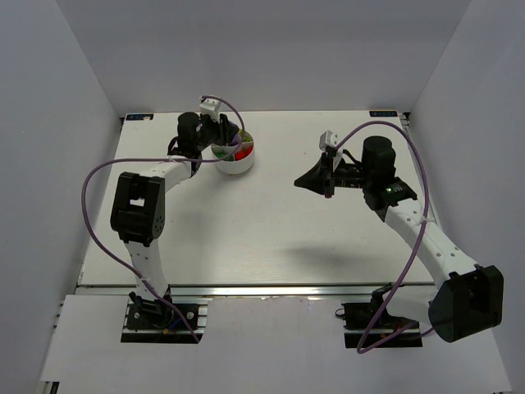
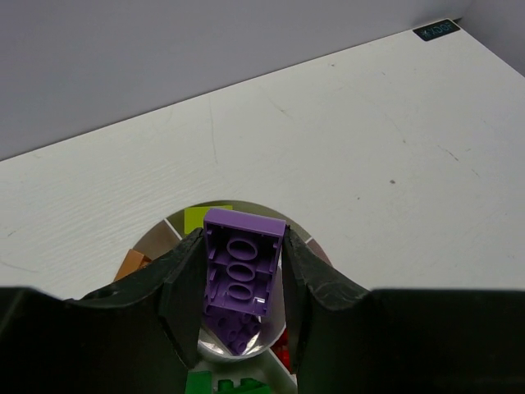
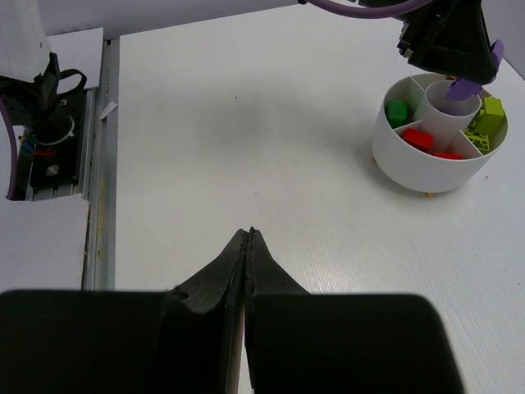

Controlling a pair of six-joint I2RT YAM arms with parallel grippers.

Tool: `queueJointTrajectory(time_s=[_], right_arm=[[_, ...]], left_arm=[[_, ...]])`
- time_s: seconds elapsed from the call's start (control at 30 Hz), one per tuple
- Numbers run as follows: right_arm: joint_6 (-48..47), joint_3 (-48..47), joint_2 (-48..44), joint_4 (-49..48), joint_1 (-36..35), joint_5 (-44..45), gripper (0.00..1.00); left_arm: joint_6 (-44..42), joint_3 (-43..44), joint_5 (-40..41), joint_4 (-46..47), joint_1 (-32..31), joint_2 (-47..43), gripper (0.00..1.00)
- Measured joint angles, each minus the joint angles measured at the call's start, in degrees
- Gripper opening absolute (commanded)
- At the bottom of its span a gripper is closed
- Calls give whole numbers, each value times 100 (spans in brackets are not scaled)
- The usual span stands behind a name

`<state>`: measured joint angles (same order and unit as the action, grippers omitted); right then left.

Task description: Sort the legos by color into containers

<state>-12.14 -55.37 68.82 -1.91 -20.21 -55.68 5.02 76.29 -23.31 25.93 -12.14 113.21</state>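
Observation:
My left gripper (image 1: 220,134) hangs over the round white dish (image 1: 238,164) at the back left. In the left wrist view it (image 2: 243,233) is shut on a purple brick (image 2: 243,267), held studs-down over the centre well, where another purple brick (image 2: 234,330) lies. Around the well, the sections hold lime (image 2: 200,218), orange (image 2: 131,264), green (image 2: 220,384) and red (image 2: 281,353) bricks. The right wrist view shows the dish (image 3: 414,168) with green (image 3: 397,111), red (image 3: 418,138) and lime (image 3: 490,115) bricks. My right gripper (image 3: 248,235) is shut and empty, above the table's middle right (image 1: 301,182).
A section at the dish's right (image 2: 316,248) shows red bricks. The table's near rail and the left arm's base (image 3: 49,131) lie at the left of the right wrist view. White walls enclose the table on three sides.

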Motion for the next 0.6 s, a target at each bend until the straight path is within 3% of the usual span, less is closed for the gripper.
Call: queueJointTrajectory(time_s=[0.07,0.17,0.6], right_arm=[[0,0,0,0,0,0,0],[-2,0,0,0,2,0,2],[17,2,0,0,44,0,12]], left_arm=[[-44,46,68,-55,0,0,18],[-109,74,188,-114,0,0,45],[-236,74,382,-350,-24,0,65]])
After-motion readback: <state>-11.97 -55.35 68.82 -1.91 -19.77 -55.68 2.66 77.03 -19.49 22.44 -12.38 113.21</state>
